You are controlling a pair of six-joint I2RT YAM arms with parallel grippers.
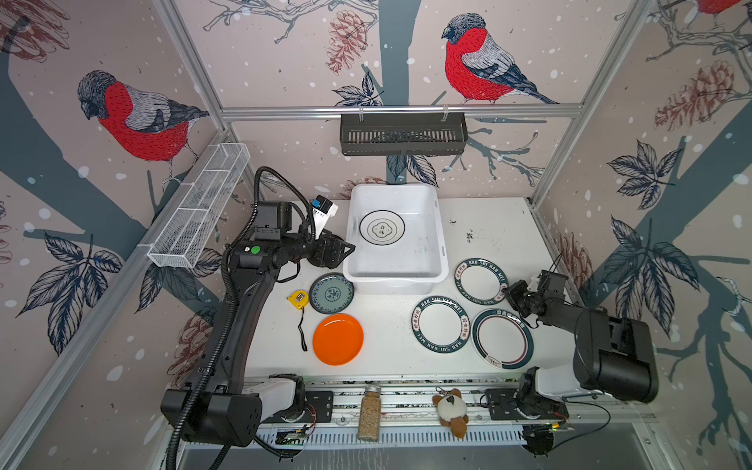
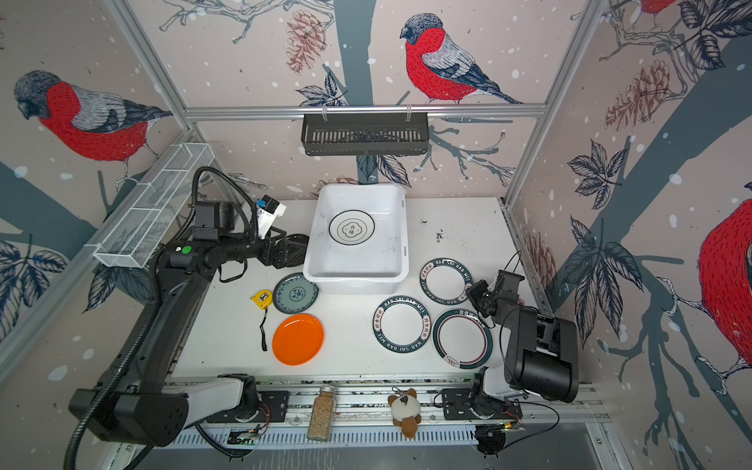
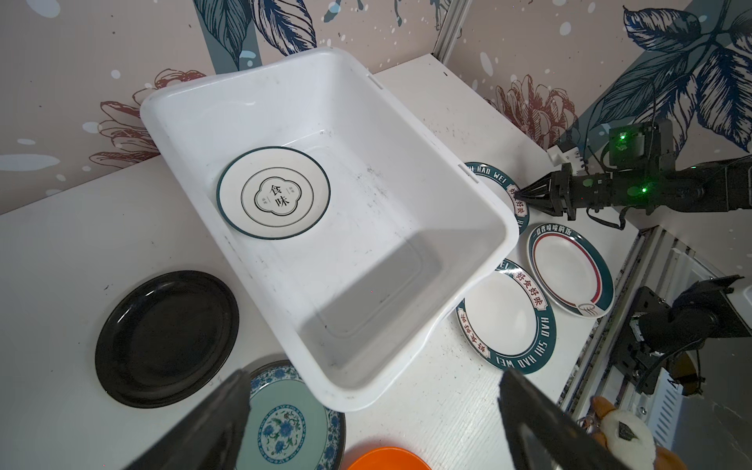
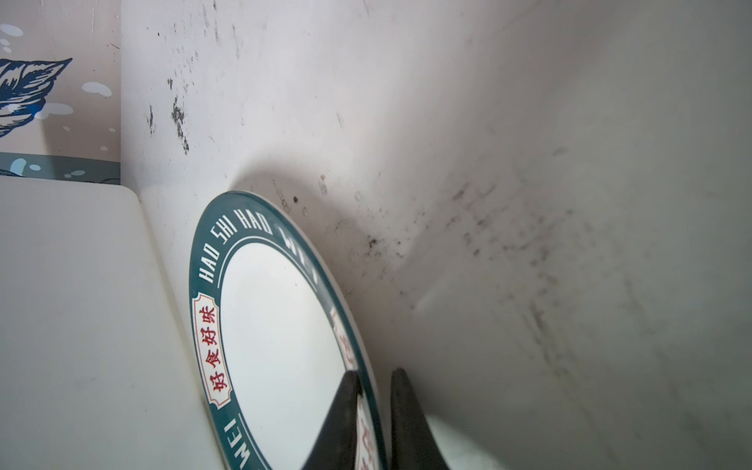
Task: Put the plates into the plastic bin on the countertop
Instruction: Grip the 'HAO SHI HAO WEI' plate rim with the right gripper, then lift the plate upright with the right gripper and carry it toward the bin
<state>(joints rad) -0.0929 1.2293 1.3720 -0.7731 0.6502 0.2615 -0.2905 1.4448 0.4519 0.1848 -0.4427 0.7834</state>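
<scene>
Bin on countertop held ringed plate, right gripper part open around rim of lettered plate just right of bin, left gripper spread wide left of bin near black plate

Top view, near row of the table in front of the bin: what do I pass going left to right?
Tape measure → orange plate → lettered plate → ringed plate
</scene>
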